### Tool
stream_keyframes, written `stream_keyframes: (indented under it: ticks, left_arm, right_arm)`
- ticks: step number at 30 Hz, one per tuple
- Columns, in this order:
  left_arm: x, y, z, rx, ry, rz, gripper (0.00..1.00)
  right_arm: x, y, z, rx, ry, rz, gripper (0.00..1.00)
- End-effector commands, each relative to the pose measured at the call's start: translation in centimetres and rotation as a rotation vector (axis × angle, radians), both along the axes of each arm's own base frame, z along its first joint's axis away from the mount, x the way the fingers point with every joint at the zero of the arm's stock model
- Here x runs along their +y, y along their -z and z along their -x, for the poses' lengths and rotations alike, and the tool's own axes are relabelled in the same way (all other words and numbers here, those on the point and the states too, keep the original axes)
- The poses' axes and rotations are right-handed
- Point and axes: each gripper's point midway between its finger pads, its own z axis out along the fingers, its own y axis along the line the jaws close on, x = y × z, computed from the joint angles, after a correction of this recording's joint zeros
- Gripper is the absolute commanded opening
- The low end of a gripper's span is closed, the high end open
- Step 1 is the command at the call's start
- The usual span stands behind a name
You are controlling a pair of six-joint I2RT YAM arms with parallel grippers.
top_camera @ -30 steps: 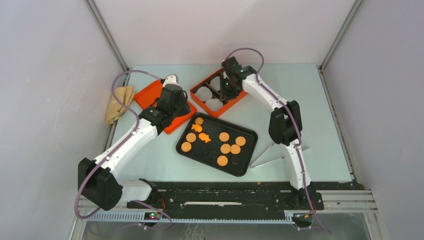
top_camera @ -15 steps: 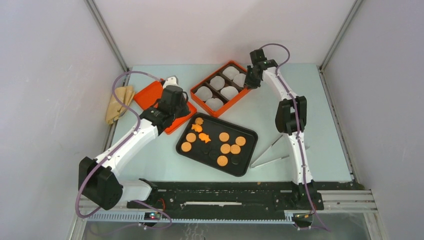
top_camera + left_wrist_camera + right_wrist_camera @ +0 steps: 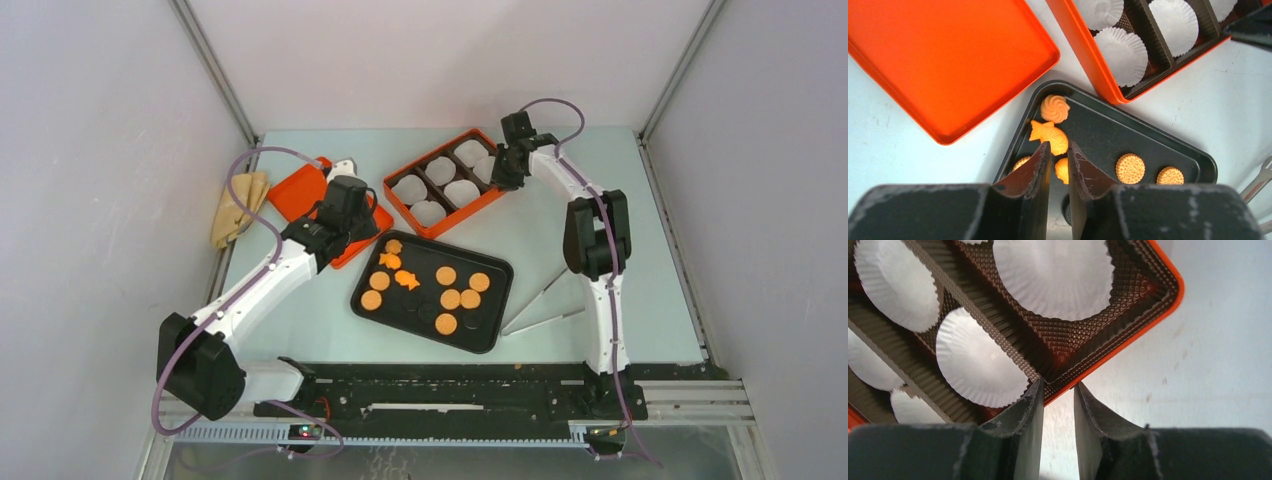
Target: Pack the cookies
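Left wrist view: left end effector [image 3: 1058, 146] narrow, empty, over light, brittle cookies [image 3: 1130, 168]; probably best pinched gently across edges

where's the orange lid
In the top view the orange lid lies left of centre, partly under the left arm, between the tan cloth and the orange box.

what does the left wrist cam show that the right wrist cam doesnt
Only left wrist: the black tray holding the cookies, the flat orange lid, and the left gripper over the tray.
Only right wrist: the waffle pattern on the brown insert, and the box's corner rim ahead of the right gripper.
Both: the orange box, its white paper liners (none in view holds a cookie), and the pale table.
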Motion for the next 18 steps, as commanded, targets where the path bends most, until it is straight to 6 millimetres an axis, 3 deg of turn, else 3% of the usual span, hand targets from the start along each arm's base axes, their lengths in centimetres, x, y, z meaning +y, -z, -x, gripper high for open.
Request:
stream_keyframes:
  ticks: [1,7,13,18]
  left_arm:
    - [0.1,-0.5,0.2,-0.017,0.000,0.006,0.24]
    - [0.4,-0.9,0.4,-0.029,-0.001,0.004,0.24]
    - [0.7,-0.9,1.0,-0.033,-0.008,0.007,0.24]
    - [0.8,-0.7,1.2,-0.037,-0.015,0.018,0.24]
  right_arm:
    - [1.3,2.1,8.2,0.176,-0.089,0.074,0.34]
    - [4.6,2.1,14.1,0.219,-0.212,0.109,0.33]
    - [7.1,2.4,18.5,0.243,-0.283,0.104,0.33]
    - [7.2,2.3,18.5,0.223,-0.262,0.129,0.39]
